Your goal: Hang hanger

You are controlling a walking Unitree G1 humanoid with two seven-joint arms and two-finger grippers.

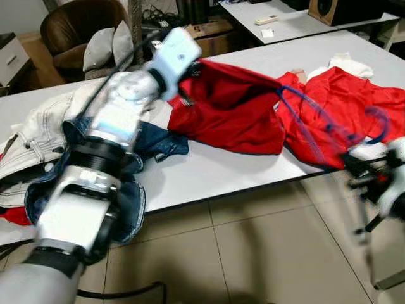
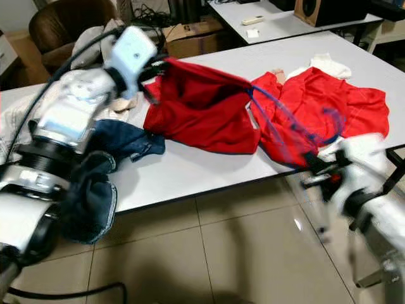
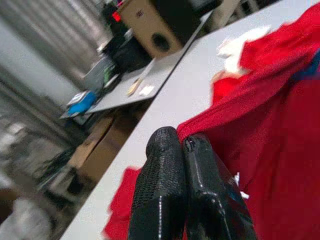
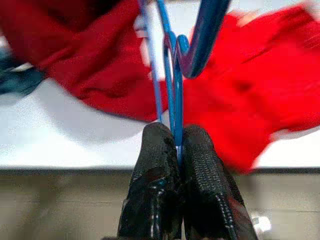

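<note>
The long white worktop point(image 1: 240, 168) runs from the near left off toward the far right, and its left end is buried under clothing, so that corner cannot be seen. The robot's own silver left arm covers much of the pile there: a pale denim garment point(image 1: 35, 136) and dark blue jeans point(image 1: 149, 142) that spill over the front edge.

Near the middle of the worktop a red shirt point(image 1: 234, 111) is lifted into a peak at one corner. The left claw point(image 3: 187, 165) is pinched tight on that raised red fabric, fingers pressed together with cloth between them. A second red garment point(image 1: 345, 104) lies crumpled toward the right end, with a white cloth point(image 1: 348, 63) just behind it, partly tucked under the red.

The blue hanger point(image 2: 288, 120) is a thin wire outline, smeared by motion, reaching from the red shirt's opening across the second garment to the front edge of the worktop at the right. Its far end is lost inside the shirt. The right claw point(image 4: 177, 150) is closed on the hanger's thin blue wires, right below the hook; in the head views that claw is a blur off the front right edge.

Behind, a brown armchair with pillows point(image 1: 95, 38), a cardboard box point(image 1: 212, 31) whose printing is too soft to read, and a wooden speaker point(image 3: 150, 30) on another table.
</note>
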